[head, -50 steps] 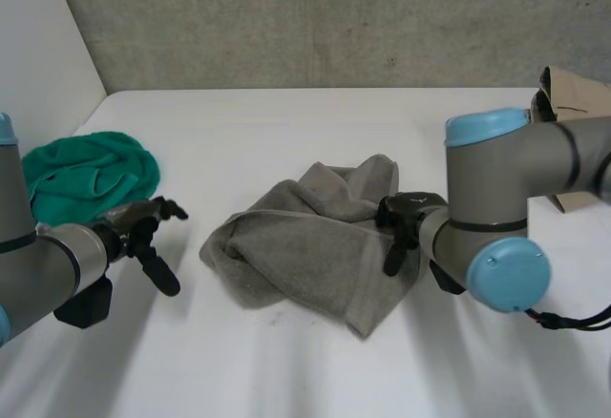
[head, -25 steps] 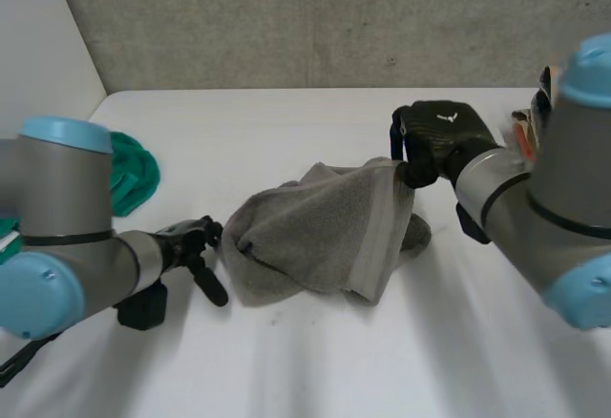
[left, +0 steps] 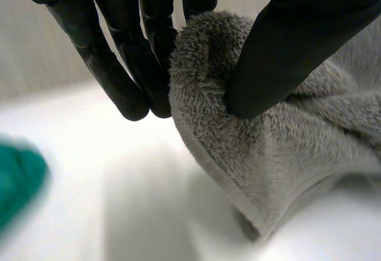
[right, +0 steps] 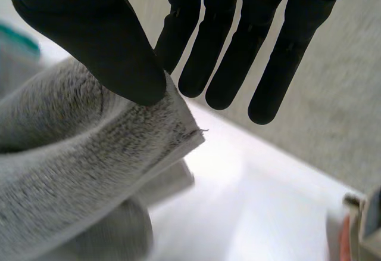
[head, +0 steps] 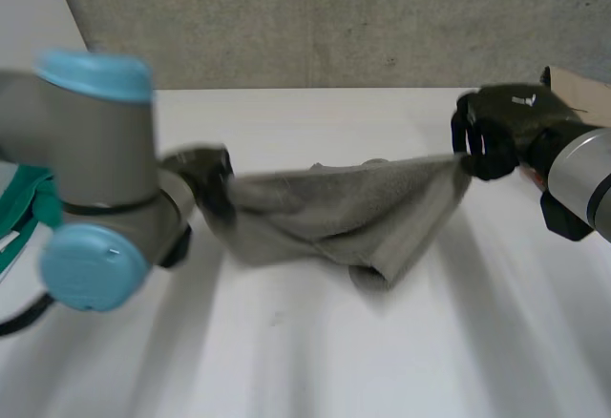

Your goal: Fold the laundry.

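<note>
The left hand (left: 296,45) pinches a bunched end of the grey towel (head: 336,214), its thumb pressing the terry pile against the sides of its nearly straight fingers (left: 122,73). The right hand (right: 98,37) holds the towel's opposite corner, with the thumb clamping the hemmed edge against one finger while the other fingers stand straight and clear of the cloth. In the head view the towel is drawn out between the two hands across the middle of the white table (head: 315,361). Its upper edge runs nearly level from hand to hand, and a loose fold sags below the middle; whether that fold touches the table cannot be told. A green cloth (head: 21,210) lies on the table at the left, partly hidden behind the left arm. A brown cardboard box (head: 584,87) sits at the table's far right edge, just beyond the right hand.
</note>
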`<state>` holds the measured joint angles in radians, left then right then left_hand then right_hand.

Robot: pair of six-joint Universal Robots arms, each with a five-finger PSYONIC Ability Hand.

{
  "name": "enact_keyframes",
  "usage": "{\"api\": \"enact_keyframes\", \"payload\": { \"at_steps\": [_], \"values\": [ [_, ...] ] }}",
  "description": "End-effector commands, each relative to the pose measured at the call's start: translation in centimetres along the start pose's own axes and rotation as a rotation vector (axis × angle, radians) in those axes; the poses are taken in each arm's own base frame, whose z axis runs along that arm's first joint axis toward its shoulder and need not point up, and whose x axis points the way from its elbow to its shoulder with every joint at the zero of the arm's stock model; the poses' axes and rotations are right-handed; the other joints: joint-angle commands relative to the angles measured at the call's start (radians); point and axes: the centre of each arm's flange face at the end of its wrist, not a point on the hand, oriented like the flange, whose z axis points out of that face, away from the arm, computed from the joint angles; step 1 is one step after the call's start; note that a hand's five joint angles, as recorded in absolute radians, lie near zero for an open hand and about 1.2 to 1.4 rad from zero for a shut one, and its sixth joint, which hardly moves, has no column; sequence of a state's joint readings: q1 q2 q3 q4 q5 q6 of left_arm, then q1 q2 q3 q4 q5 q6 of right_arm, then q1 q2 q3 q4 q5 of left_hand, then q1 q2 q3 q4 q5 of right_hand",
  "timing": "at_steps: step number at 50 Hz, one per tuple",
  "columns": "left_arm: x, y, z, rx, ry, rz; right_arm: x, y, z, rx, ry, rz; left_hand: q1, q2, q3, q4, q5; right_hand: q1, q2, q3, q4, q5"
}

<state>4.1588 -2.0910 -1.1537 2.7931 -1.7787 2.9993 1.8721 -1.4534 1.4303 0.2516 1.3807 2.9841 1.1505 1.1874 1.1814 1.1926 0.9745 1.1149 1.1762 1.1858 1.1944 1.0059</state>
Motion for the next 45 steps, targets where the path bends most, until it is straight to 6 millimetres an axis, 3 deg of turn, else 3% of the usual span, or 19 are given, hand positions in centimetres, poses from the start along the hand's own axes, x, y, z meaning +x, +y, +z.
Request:
{"api": "enact_keyframes", "payload": {
  "at_steps": [1, 5, 6, 9, 13, 18, 21, 26, 33, 35, 39, 41, 43, 45],
  "values": [
    [0.1, -6.3, -3.4, 0.331, 0.103, 0.296, 0.4, 4.7, 2.6, -0.222, -0.088, -0.142, 0.246, 0.209, 0.215, 0.204, 0.247, 0.281, 0.22, 0.21, 0.202, 0.216],
    [1.0, -2.4, -1.2, 0.213, 0.134, 0.464, -0.4, 7.4, 3.8, -0.313, -0.139, -0.175, 0.246, 0.209, 0.215, 0.204, 0.247, 0.281, 0.22, 0.21, 0.202, 0.216],
    [1.3, -0.4, -0.1, 0.141, 0.131, 0.501, -0.7, 8.3, 4.2, -0.341, -0.152, -0.177, 0.246, 0.209, 0.215, 0.204, 0.247, 0.281, 0.22, 0.21, 0.202, 0.216],
    [1.4, 3.0, 1.8, 0.014, 0.106, 0.538, -0.8, 9.9, 5.1, -0.382, -0.156, -0.17, 0.246, 0.209, 0.215, 0.204, 0.247, 0.281, 0.22, 0.21, 0.202, 0.216],
    [1.2, 4.6, 3.2, -0.033, 0.07, 0.534, -0.7, 10.9, 6.1, -0.404, -0.13, -0.156, 0.246, 0.209, 0.215, 0.204, 0.247, 0.281, 0.22, 0.21, 0.202, 0.216],
    [1.4, 4.3, 4.0, 0.01, 0.078, 0.505, -0.6, 11.2, 6.6, -0.416, -0.091, -0.086, 0.246, 0.209, 0.215, 0.204, 0.247, 0.281, 0.22, 0.21, 0.202, 0.216],
    [1.4, 4.0, 3.6, 0.018, 0.083, 0.499, -0.7, 10.9, 6.5, -0.425, -0.078, -0.019, 0.246, 0.209, 0.215, 0.204, 0.247, -0.075, -0.137, -0.146, -0.155, -0.141],
    [1.2, 3.8, 3.0, 0.02, 0.088, 0.493, -0.6, 10.3, 6.6, -0.435, -0.069, 0.027, 0.246, 0.209, 0.215, 0.204, 0.247, -0.326, -0.388, -0.397, -0.406, -0.392],
    [0.0, 3.8, 2.6, 0.01, 0.079, 0.475, -1.0, 11.3, 7.4, -0.501, -0.095, 0.033, 0.246, 0.209, 0.215, 0.204, 0.247, -0.421, -0.482, -0.492, -0.5, -0.486],
    [-0.3, 3.8, 2.7, 0.008, 0.077, 0.471, -1.2, 11.8, 7.6, -0.521, -0.102, 0.029, 0.246, 0.209, 0.215, 0.204, 0.247, -0.397, -0.459, -0.468, -0.477, -0.463],
    [-0.6, 3.9, 3.3, 0.018, 0.078, 0.468, -2.0, 12.7, 8.4, -0.545, -0.129, 0.022, 0.246, 0.209, 0.215, 0.204, 0.247, -0.137, -0.198, -0.207, -0.216, -0.202],
    [-0.8, 3.8, 4.0, 0.033, 0.075, 0.464, -2.5, 12.9, 9.0, -0.539, -0.137, 0.007, 0.246, 0.209, 0.215, 0.204, 0.247, 0.247, 0.186, 0.176, 0.167, 0.181],
    [-0.9, 3.2, 4.6, 0.059, 0.067, 0.461, -2.6, 12.4, 9.7, -0.51, -0.135, -0.007, 0.246, 0.209, 0.215, 0.204, 0.247, 0.281, 0.22, 0.21, 0.202, 0.216],
    [-0.6, 1.2, 5.5, 0.155, 0.064, 0.466, -2.0, 10.3, 10.8, -0.424, -0.099, -0.038, 0.246, 0.209, 0.215, 0.204, 0.247, 0.281, 0.22, 0.21, 0.202, 0.216]
  ]
}}
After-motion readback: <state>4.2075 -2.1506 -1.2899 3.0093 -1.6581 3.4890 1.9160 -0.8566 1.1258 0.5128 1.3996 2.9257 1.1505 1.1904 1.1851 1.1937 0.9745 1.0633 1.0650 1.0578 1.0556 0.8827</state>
